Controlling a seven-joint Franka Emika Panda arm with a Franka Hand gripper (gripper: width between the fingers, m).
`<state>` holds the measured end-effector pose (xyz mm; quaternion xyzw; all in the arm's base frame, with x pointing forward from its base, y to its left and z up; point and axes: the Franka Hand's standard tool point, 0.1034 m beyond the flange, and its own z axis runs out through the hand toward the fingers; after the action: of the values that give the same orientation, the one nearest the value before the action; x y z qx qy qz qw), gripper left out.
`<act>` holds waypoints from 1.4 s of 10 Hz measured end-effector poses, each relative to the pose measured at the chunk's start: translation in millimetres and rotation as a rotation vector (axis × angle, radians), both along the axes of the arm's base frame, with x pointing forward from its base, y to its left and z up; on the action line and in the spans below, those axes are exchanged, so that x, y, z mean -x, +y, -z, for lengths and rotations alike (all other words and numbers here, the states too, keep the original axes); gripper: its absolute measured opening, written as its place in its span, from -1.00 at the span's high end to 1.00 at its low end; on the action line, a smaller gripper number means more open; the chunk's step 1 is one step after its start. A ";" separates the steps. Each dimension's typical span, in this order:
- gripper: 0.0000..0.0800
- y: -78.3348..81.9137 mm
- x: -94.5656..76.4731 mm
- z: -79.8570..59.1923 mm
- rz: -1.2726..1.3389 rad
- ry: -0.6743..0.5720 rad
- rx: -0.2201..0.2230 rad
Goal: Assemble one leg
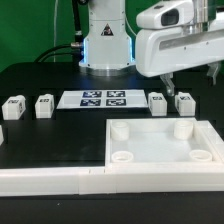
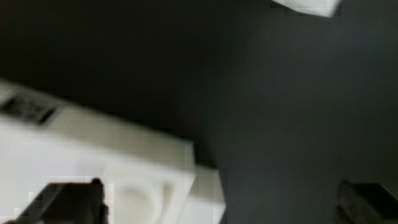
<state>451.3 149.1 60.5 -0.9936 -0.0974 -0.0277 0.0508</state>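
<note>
Four small white legs with square tags stand in a row on the black table: two at the exterior view's left (image 1: 12,108) (image 1: 44,105) and two at its right (image 1: 158,102) (image 1: 185,101). My gripper (image 1: 188,76) hangs open and empty above the two right legs, clear of them. In the wrist view the gripper (image 2: 217,205) is open, with dark fingertips (image 2: 71,203) at the frame's edge and nothing between them. A corner of the white panel (image 2: 125,160) lies beneath it, blurred.
The large white square panel (image 1: 160,145) with round corner sockets lies at the front right. The marker board (image 1: 105,98) lies between the leg pairs. A white L-shaped rail (image 1: 50,180) runs along the table's front. The robot base (image 1: 107,45) stands behind.
</note>
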 end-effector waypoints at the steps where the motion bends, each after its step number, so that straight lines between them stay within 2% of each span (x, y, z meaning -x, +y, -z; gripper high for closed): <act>1: -0.62 1.9 3.1 5.2 0.058 0.004 -0.012; 3: -0.62 1.7 4.5 16.6 0.131 -0.007 -0.037; 5: -0.62 1.7 5.6 17.2 0.123 0.010 -0.033; 7: -0.62 1.1 14.9 17.3 0.101 0.231 0.003; 8: -0.62 5.0 16.1 16.3 0.125 0.325 0.017; 9: -0.62 9.6 25.0 17.1 0.127 0.467 0.042; 10: -0.62 13.8 23.6 19.6 0.122 0.570 0.053; 12: -0.62 12.3 24.5 28.2 0.082 0.703 0.051; 13: -0.62 7.6 20.8 30.1 0.068 0.710 0.038; 14: -0.62 8.0 29.0 27.4 0.058 0.793 0.050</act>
<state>422.3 157.0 33.2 -0.9304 -0.0428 0.3591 0.0596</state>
